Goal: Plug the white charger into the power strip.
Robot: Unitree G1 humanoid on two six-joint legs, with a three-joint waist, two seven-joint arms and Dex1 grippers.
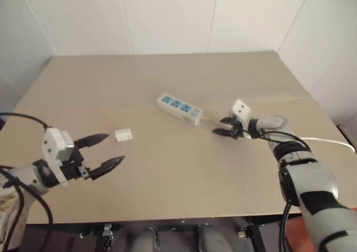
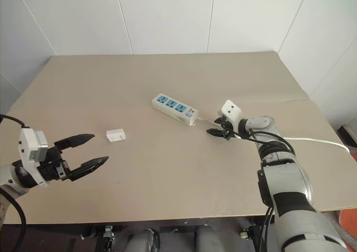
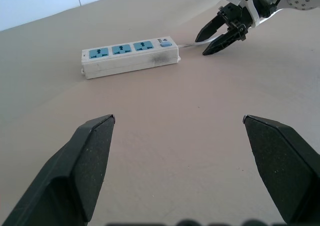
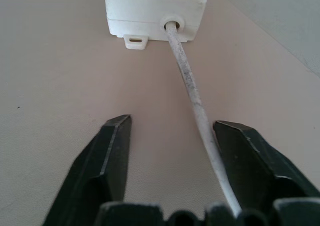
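— Two arms over one beige table; what is the step, as you read it?

— My guess: gripping the power strip's cord. The right gripper sits low at the strip's switch end, its jaws partly apart and straddling the thin white cord, which runs close along one finger without being pinched yet. To do this well, I would close gently on the cord near the strip's end wall. Tugging the cord could swing the strip round.

— And the strip's lie?

— Flat, near the table's middle, blue sockets facing up. Its long axis runs diagonally, from the far left down toward the near right, with the switch and cord at the right-hand end.

— The other arm?

— The left gripper hovers spread wide, holding nothing, just beside the white charger.

— Where is the charger?

— On the table, well apart from the strip, on its left. I cannot tell which way its prongs point.
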